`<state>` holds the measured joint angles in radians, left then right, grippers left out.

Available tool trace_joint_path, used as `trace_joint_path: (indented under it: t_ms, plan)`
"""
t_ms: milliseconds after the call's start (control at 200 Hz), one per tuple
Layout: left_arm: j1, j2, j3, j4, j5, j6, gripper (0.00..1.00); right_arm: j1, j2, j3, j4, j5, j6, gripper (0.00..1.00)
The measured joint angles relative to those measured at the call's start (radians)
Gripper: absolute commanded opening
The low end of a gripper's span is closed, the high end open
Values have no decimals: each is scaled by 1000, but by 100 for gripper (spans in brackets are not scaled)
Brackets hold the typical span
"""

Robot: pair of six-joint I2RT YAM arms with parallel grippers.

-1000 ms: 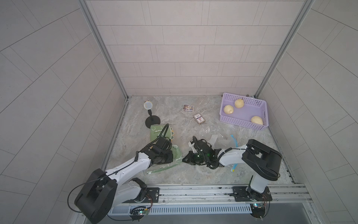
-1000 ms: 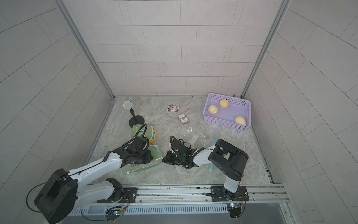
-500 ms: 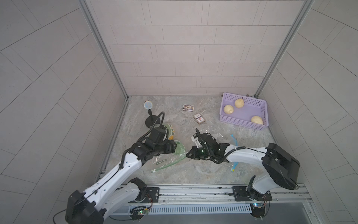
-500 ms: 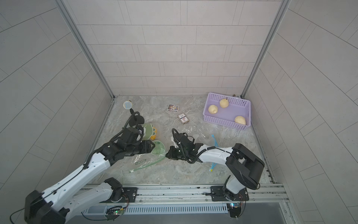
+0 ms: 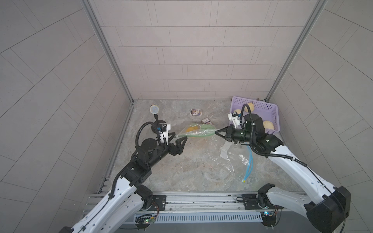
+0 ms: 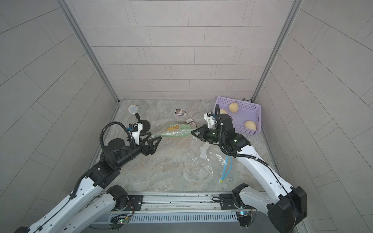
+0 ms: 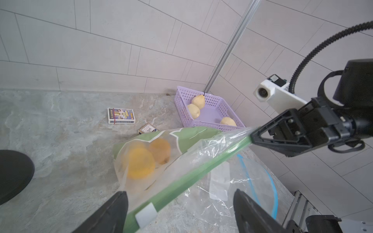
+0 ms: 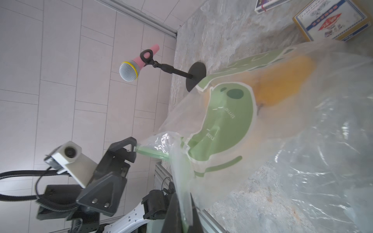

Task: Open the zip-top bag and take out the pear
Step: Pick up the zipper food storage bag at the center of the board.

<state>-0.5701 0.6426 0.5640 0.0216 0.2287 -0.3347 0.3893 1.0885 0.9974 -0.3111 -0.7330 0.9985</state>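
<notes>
A green-printed zip-top bag [image 5: 198,132] hangs stretched above the marble surface [image 5: 191,167], near the purple basket [image 5: 262,105]. The right end effector [image 5: 217,132], close beside the basket, is clamped on one end of the bag's green zipper strip [image 7: 201,171]. The left end effector [image 7: 179,201] gapes wide, jaws either side of the white slider [image 7: 146,216], gripping nothing. A yellow pear [image 7: 140,163] sits inside the bag.
</notes>
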Motion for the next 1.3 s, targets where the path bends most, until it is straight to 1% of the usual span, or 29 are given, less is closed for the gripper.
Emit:
trace_joint_path:
  t_ms: [205,315,445,535,676,791,921,986,1111,1161,1201,1241,1301]
  plan:
    - [0,-47,-145,254,11,109,94,-75,0,30,-61,-86,-3,0]
    - [0,-23,-195,389,0,154,97,-93,10,41,-77,-124,-7,0]
    - [0,73,-229,554,-29,218,100,-108,17,59,-102,-159,-18,0]
    - [0,174,-266,688,-48,275,100,-119,21,83,-115,-183,-28,0]
    - [0,313,-323,833,-85,369,100,-129,37,114,-117,-215,-40,0]
    - [0,397,-329,933,-122,429,100,-133,51,121,-122,-235,-50,0]
    - [2,451,-313,1014,-124,463,100,-135,61,121,-135,-251,-63,0]
    - [13,475,-287,1033,-113,470,100,-137,63,124,-149,-257,-73,0]
    - [54,519,-228,1070,-44,463,100,-145,63,140,-172,-264,-92,0]
    - [66,536,-212,1080,-18,459,97,-148,63,144,-175,-268,-98,0]
    - [76,549,-204,1087,3,455,92,-151,63,146,-177,-272,-102,0]
    - [82,563,-196,1090,26,451,85,-154,64,149,-180,-274,-105,0]
    - [86,584,-190,1093,61,435,70,-157,66,150,-182,-278,-108,0]
